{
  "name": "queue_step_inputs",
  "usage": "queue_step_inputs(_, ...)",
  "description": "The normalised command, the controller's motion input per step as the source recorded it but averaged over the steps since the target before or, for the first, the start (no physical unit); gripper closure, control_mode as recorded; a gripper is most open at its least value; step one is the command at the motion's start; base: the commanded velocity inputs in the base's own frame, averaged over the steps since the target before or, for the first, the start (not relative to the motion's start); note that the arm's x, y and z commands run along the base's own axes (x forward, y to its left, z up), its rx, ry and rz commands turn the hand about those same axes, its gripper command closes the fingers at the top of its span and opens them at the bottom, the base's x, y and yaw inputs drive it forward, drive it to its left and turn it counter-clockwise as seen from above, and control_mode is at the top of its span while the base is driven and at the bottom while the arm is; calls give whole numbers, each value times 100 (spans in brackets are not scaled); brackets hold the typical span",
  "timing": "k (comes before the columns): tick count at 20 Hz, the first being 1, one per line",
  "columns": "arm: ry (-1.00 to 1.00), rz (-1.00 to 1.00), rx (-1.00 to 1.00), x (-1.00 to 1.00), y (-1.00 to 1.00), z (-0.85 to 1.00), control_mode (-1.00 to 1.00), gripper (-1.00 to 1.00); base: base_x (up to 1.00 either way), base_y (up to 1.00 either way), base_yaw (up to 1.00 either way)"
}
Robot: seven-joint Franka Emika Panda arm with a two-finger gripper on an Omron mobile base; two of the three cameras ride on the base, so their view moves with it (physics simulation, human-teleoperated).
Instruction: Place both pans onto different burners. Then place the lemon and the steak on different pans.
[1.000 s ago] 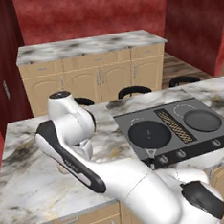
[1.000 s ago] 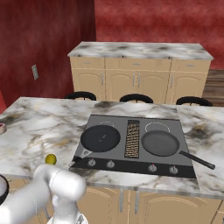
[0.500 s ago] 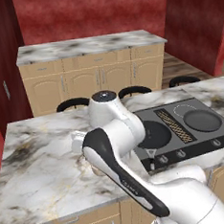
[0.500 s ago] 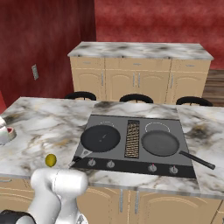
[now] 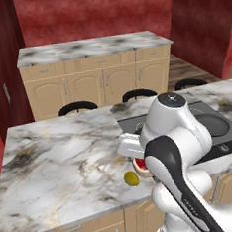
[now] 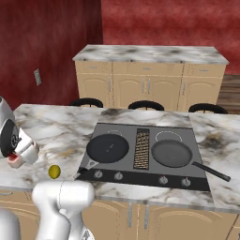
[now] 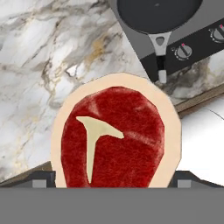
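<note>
Arm now swung low, gripper (image 7: 112, 186) holding steak (image 7: 114, 138) above marble counter (image 5: 67, 157), red walls behind

I can read no text, label, brand, number or sign anywhere here. The knobs (image 6: 163, 179) along the front of the cooktop (image 6: 143, 171) carry only small red pointer marks, with no figures beside them that I can make out. The pale T-shaped mark on the steak (image 7: 114, 140) is a bone mark, not a letter.
</note>
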Motion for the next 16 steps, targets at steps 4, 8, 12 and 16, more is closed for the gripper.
queue_step_inputs(4, -8, 6, 2, 1, -82, 6, -100, 100, 0, 0, 0)
queue_step_inputs(8, -1, 4, 5, 26, -60, 0, -100, 100, 0, 0, 0)
queue_step_inputs(12, 0, 3, 4, 50, -48, 0, -100, 100, 0, 0, 0)
queue_step_inputs(16, 0, 2, 2, 50, -40, 0, -100, 100, 0, 0, 0)
